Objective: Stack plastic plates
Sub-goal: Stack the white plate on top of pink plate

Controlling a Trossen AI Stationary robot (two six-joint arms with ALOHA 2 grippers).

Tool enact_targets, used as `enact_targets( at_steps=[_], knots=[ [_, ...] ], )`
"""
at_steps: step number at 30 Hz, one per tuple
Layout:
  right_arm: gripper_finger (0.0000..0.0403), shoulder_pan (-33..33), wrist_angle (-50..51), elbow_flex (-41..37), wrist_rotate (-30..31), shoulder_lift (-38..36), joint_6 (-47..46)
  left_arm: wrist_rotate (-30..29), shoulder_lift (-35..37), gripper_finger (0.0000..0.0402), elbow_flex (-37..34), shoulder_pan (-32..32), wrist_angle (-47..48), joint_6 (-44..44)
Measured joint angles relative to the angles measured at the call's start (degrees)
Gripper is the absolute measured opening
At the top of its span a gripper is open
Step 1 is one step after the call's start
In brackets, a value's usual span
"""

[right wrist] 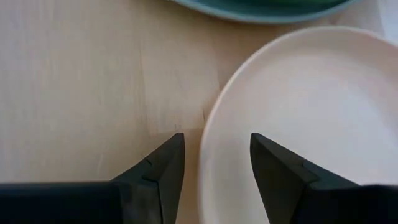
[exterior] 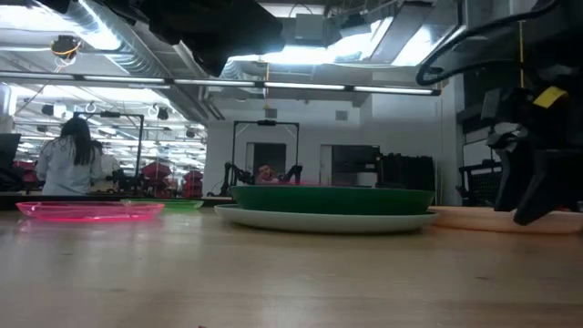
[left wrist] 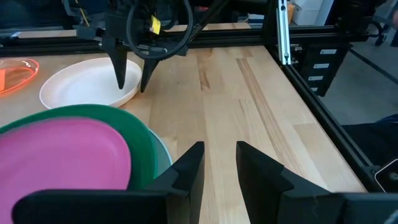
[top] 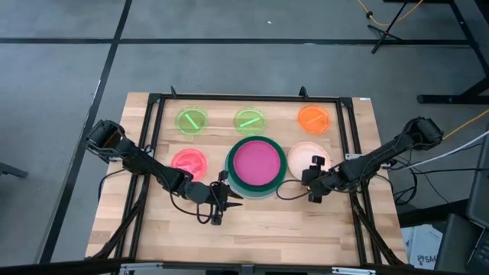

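The right pincer (top: 314,192) hangs with its fingers parted about halfway astride the near rim of the cream plate (top: 306,156), which lies flat toward the counter's (top: 252,237) right edge. Only a thin rim sits between the fingers, so I judge a shallow bite could slip off, or tip the plate as it lifts. The stack stands just beside it at the counter's middle: magenta plate (top: 257,163) on dark green plate (top: 238,183) on light blue plate (left wrist: 163,152); a careless swing could knock it askew. The left pincer (top: 221,205), narrowly open and empty, waits near the stack's front-left rim, where the two arms could cross. No writing or brand can be read on the plates.
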State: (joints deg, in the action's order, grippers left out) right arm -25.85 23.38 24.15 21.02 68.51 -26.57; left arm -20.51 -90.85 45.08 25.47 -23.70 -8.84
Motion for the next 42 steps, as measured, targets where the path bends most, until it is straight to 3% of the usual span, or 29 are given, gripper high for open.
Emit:
enact_targets(
  at_steps=[6,17,22,26,35,42],
  knots=[
    [0.0155,-0.02,-1.20,-1.89,-0.49,0.00,-0.17,0.00,0.00,0.0086,0.00,0.00,0.00,0.01],
    [0.0007,-0.02,-0.82,-2.04,0.42,0.00,4.40,0.00,0.00,0.0086,0.00,-0.79,0.04,-0.04],
    [0.0018,-0.02,-0.85,-2.07,2.86,0.00,2.95,0.02,0.00,0.0086,0.00,-0.70,0.04,-0.02],
    [0.0004,-0.02,-0.85,-2.07,3.31,0.00,2.91,0.01,0.00,0.0086,0.00,-0.75,0.04,0.00],
    [0.0002,0.00,-0.90,-2.07,11.68,0.00,0.90,0.15,0.00,0.0086,0.00,-0.76,0.08,0.00],
    [0.0004,0.00,0.47,2.12,14.52,0.00,4.98,0.20,0.00,0.0086,0.00,-0.76,0.08,-0.02]
  ],
)
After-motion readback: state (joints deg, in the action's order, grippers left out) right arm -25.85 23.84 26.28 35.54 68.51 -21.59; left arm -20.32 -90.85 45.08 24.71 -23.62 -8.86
